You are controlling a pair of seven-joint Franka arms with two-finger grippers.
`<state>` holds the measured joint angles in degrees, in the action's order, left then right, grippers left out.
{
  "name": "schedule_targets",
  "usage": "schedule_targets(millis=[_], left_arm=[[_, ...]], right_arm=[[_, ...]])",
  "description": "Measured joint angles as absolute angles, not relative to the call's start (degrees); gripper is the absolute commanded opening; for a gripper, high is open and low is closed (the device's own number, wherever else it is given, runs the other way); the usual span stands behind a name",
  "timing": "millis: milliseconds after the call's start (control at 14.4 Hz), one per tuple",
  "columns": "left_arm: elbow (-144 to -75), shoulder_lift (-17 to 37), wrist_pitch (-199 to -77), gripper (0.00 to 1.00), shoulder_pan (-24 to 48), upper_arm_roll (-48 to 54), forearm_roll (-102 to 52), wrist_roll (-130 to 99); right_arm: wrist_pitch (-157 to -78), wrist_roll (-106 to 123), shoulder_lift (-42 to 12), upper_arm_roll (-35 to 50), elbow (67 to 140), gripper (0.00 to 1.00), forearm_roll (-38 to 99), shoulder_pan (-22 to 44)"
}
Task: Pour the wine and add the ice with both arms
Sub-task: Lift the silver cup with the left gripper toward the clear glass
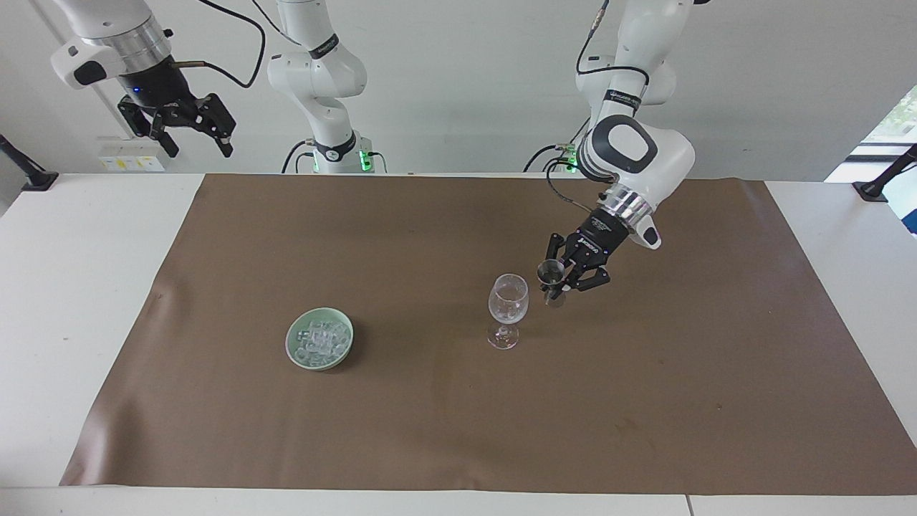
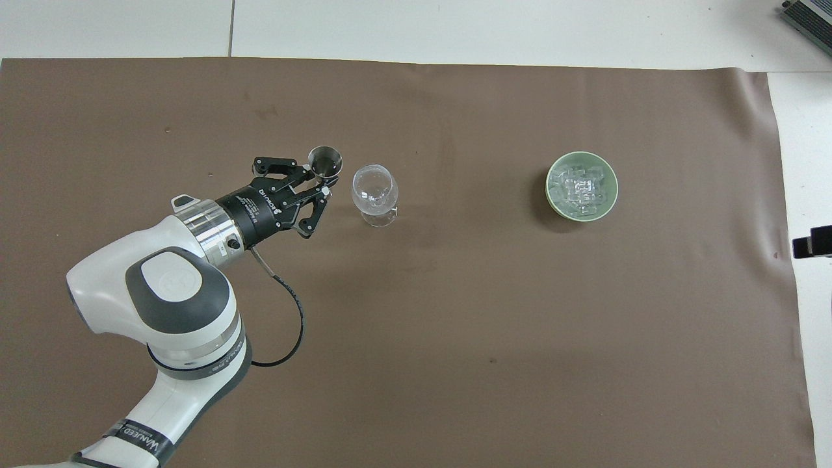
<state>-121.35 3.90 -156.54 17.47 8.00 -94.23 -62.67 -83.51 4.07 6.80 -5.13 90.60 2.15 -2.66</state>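
Observation:
A clear wine glass (image 1: 508, 299) (image 2: 374, 188) stands upright mid-mat, and no liquid shows in its bowl. Just beside it, toward the left arm's end, my left gripper (image 1: 557, 284) (image 2: 322, 182) is shut on a small metal measuring cup (image 1: 550, 271) (image 2: 324, 160). The cup is about upright, with its mouth near the height of the glass's rim. Any wine in the cup is hidden from me. Ice (image 1: 320, 338) (image 2: 580, 186) fills a pale green bowl (image 1: 292, 342) (image 2: 550, 192) toward the right arm's end. My right gripper (image 1: 198, 145) waits open, raised high over the table's corner.
A brown mat (image 1: 444, 430) (image 2: 416, 325) covers most of the white table (image 1: 79, 301). The glass and bowl stand well apart on it. Black clamps (image 1: 29, 172) sit at the table's corners nearest the robots.

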Motion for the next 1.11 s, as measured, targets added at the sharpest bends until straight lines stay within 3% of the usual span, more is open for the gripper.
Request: schedule_targets(millis=[1111], left_arm=[[-120.8,5.1,-165.1,0.0,21.0,8.1,-86.5,-62.6]], right_arm=[[-83.5,4.1,6.8,-5.1,90.6,1.0,2.2,-2.7]])
